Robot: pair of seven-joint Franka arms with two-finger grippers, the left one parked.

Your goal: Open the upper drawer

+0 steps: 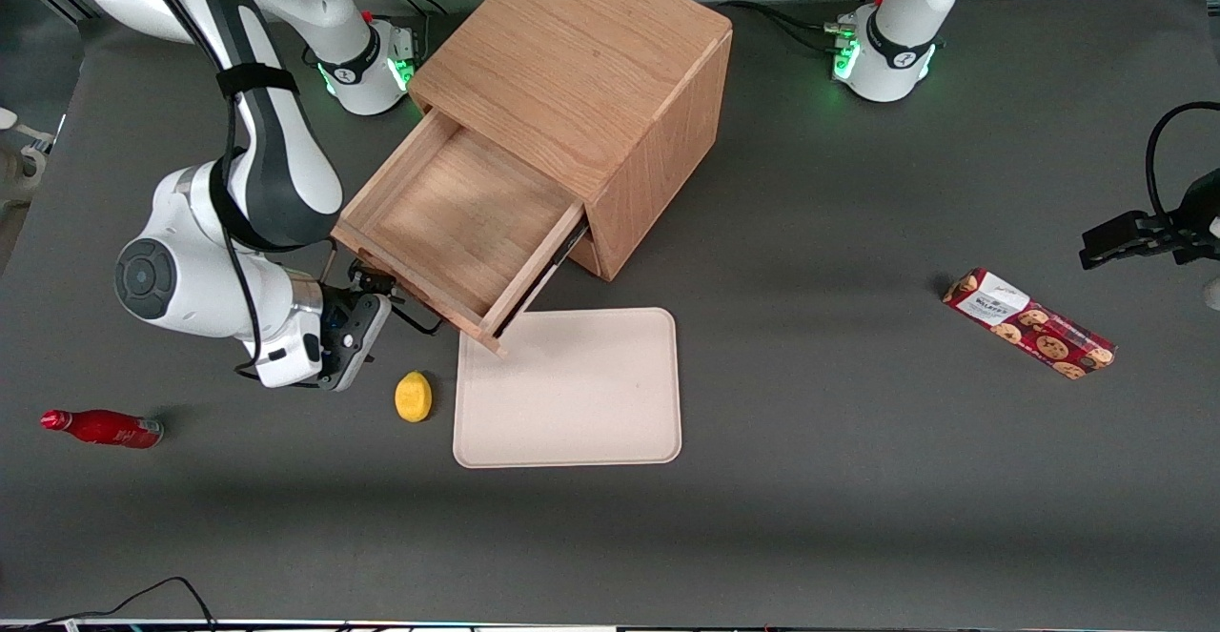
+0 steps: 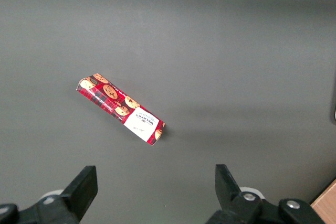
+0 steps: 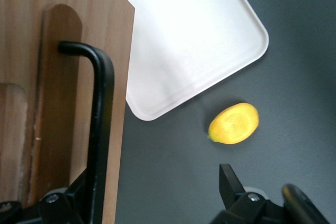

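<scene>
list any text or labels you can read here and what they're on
Cookie box: white label with print, too blurred to read; probably a brand name.
Red bottle: no readable lettering.
Upper drawer, tray, lemon, gripper: no text.

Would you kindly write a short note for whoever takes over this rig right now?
Claw: open, at the upper drawer's front, one finger beside the dark bar handle, not clamped on it.
Upper drawer: pulled well out of the wooden cabinet, nothing visible inside, its front corner over the beige tray's edge.
Nearby: lemon beside the tray, red bottle toward the working arm's end, cookie box toward the parked arm's end.
Done: the drawer looks open.
Left: probably only backing the claw away.
</scene>
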